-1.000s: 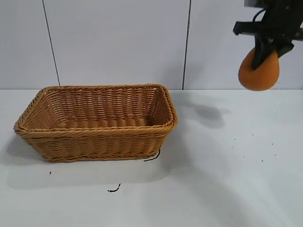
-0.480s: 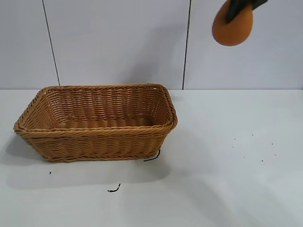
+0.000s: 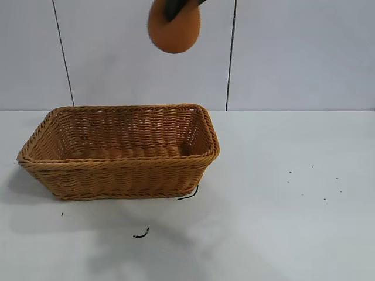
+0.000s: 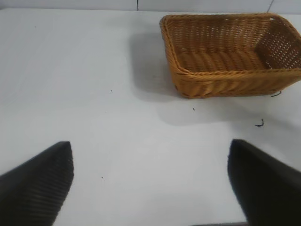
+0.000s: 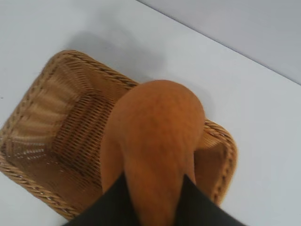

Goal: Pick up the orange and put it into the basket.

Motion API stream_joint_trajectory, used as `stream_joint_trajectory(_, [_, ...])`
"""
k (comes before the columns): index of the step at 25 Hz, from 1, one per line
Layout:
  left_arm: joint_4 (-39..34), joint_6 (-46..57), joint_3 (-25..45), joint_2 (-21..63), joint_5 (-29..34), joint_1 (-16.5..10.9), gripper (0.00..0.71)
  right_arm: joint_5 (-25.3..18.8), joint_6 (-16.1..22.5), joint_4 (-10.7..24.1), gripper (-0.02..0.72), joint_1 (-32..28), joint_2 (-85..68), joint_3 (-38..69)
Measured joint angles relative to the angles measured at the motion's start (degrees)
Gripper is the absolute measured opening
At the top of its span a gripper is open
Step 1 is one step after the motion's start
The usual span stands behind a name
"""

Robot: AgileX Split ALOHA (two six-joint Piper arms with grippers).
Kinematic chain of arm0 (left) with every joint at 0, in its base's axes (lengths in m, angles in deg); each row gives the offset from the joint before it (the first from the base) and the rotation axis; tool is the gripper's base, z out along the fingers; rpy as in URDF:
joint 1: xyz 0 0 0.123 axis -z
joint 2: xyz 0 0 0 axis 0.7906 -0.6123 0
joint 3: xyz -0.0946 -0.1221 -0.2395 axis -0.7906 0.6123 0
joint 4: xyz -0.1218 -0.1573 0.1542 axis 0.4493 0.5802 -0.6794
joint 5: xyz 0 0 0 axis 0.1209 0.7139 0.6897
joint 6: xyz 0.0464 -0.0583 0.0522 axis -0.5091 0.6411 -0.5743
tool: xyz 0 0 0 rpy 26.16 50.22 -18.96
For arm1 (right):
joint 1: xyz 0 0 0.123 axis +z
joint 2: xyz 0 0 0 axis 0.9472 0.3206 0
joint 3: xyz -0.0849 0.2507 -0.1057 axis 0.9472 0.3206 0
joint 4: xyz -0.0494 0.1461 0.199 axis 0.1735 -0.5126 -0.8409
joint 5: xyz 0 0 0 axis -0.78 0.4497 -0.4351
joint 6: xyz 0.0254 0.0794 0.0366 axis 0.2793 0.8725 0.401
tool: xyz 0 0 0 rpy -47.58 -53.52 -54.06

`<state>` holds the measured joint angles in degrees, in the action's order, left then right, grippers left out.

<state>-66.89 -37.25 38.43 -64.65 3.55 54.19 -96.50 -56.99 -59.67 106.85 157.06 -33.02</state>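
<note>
A white matte table [image 3: 281, 222] fills the near ground of the exterior view, flecked with small dark specks toward 4 o'clock. 2 short black scraps lie on it: one [image 3: 140, 235] near the front, at 6 o'clock from the basket, the other [image 3: 188, 194] touching the basket's near right corner. Behind the table stands a pale panelled wall [image 3: 117, 52] split by 2 thin dark vertical seams.

The left gripper [image 4: 150, 183] hangs above bare table well off to one side of the basket, its 2 dark fingers [image 4: 37, 181] spread wide with nothing between them.

The basket [image 3: 120, 161], a rectangular tan wicker one with flared sides and a braided rim, sits left of centre with its long axis running 9 to 3 o'clock. Nothing is in it.

The orange-coloured fruit hangs high above the basket's far right part, well clear of the rim. It is pear-shaped, its long axis near upright and leaning slightly toward 1 o'clock, rounded wide end down and narrow end up in the grip. The right gripper [image 5: 153, 200] is closed on that narrow end, dark fingers [image 5: 115, 202] pressed against both sides; in the right wrist view the fruit's bulge covers part of the basket's rim and interior below.
</note>
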Motion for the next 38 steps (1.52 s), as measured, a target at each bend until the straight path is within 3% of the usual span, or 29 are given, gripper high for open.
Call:
stream_joint_trajectory(4, [0.00,0.00,0.00,0.00,-0.05,0.00,0.639,1.64,1.11,0.39,0.078,-0.05,5.72,0.00])
stream_joint_trajectory(10, [0.00,0.00,0.00,0.00,-0.05,0.00,0.639,2.07,1.99,-2.08,0.078,-0.05,10.40,0.00])
stream_joint_trajectory(12, [0.00,0.00,0.00,0.00,-0.05,0.00,0.639,2.09,1.99,-2.14,0.109,-0.05,10.64,0.00])
stream_joint_trajectory(14, [0.00,0.00,0.00,0.00,-0.05,0.00,0.639,1.97,1.99,-2.14,0.201,-0.05,10.64,0.00])
stream_joint_trajectory(18, [0.00,0.00,0.00,0.00,-0.05,0.00,0.639,-0.11,1.51,-2.14,0.554,-0.05,10.64,-0.83])
stream_joint_trajectory(21, [0.00,0.00,0.00,0.00,-0.05,0.00,0.639,-3.83,1.16,-1.30,0.662,-0.05,10.64,-4.39])
stream_joint_trajectory(28, [0.00,0.00,0.00,0.00,-0.05,0.00,0.639,-12.31,2.43,2.61,0.689,-1.22,10.52,-18.17])
stream_joint_trajectory(38, [0.00,0.00,0.00,0.00,-0.05,0.00,0.639,-15.15,2.89,3.75,0.694,-14.42,10.20,-21.13])
